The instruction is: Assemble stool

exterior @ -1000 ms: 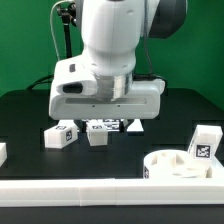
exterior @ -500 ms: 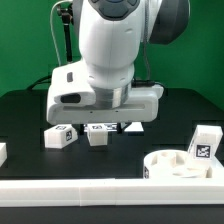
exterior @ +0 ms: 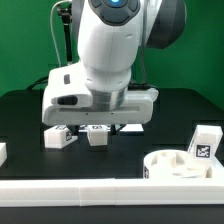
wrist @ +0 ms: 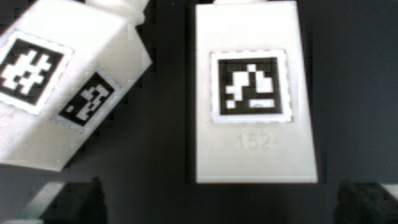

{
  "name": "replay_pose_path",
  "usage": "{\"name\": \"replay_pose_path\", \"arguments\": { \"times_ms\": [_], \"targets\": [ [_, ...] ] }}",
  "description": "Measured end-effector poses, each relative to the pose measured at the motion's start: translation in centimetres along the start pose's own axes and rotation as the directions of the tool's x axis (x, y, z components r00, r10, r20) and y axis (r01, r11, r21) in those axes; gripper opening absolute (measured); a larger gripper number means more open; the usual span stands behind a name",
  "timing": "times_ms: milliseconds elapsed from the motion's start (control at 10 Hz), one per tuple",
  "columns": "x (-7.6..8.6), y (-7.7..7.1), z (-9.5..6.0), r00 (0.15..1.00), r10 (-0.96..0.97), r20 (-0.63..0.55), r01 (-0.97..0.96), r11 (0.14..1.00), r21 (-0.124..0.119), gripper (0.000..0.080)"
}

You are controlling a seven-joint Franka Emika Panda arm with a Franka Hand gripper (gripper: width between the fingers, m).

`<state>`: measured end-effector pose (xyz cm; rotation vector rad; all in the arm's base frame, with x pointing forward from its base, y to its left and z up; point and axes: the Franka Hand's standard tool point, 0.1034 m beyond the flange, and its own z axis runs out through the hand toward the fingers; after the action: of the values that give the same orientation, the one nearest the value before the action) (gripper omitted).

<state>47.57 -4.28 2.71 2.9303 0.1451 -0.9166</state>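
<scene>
Two white block legs with black-and-white tags lie on the black table under my hand, one (exterior: 60, 137) towards the exterior view's left and one (exterior: 97, 135) beside it. In the wrist view one leg (wrist: 258, 90) lies straight between my finger line and the other leg (wrist: 63, 85) lies tilted next to it. My gripper (wrist: 217, 205) is open and empty above them, with dark fingertips (wrist: 71, 200) at each side. The round white seat (exterior: 175, 165) lies at the front right. A third leg (exterior: 204, 143) stands tilted in it.
A long white rail (exterior: 100, 190) runs along the table's front edge. A white piece (exterior: 2, 152) shows at the exterior view's left edge. The marker board (exterior: 128, 126) lies just behind the two legs. A green wall stands behind.
The hand has shifted a little towards the exterior view's left and lower over the two legs. The parts have not moved.
</scene>
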Motion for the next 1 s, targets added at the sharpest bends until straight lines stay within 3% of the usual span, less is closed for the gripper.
{"name": "replay_pose_path", "arguments": {
  "times_ms": [300, 700, 1000],
  "targets": [
    [-0.3, -0.1, 1.1, 0.983, -0.001, 0.181, 0.0, 1.0, 0.001, 0.0649],
    [-0.5, -0.4, 1.9, 0.902, 0.001, 0.433, -0.005, 1.0, 0.007, 0.0649],
    [-0.4, -0.5, 2.5, 0.898, -0.003, 0.441, -0.001, 1.0, 0.01, 0.0649]
  ]
}}
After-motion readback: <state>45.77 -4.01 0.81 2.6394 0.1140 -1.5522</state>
